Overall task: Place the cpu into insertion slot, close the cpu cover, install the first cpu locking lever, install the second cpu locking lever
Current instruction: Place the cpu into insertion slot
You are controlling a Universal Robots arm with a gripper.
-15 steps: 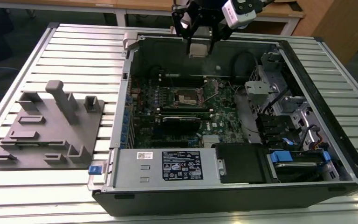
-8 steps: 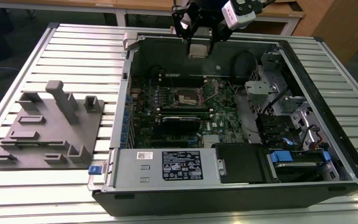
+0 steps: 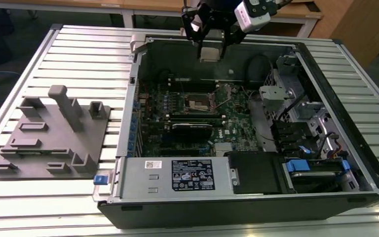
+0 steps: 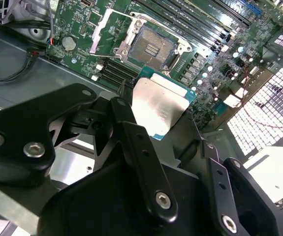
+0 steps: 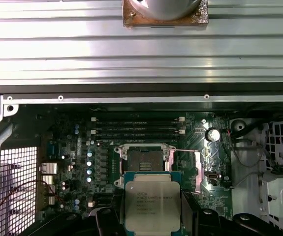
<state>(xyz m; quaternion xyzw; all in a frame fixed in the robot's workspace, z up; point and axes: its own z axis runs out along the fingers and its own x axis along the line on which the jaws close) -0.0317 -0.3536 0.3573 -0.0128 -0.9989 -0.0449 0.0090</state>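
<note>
Tool [image 3: 210, 48] hangs over the far wall of an open computer case [image 3: 368, 153] on a slatted metal tabletop [image 3: 77, 54]. Its black fingers [image 4: 131, 137] are closed on two opposite edges of the cpu [image 4: 158, 105], whose silver-grey top faces the wrist cameras. The cpu is held in the air, well apart from the green motherboard [image 3: 232, 116] below. The insertion slot [image 5: 145, 160] lies bare, its dark contact field showing in both wrist views. The cpu cover [image 4: 112, 30], a thin silvery frame with a square window, is swung open and lies just beside the slot. A grey moulded fixture [image 3: 51, 143] sits on the tabletop at the exterior view's left, beside the case.
</note>
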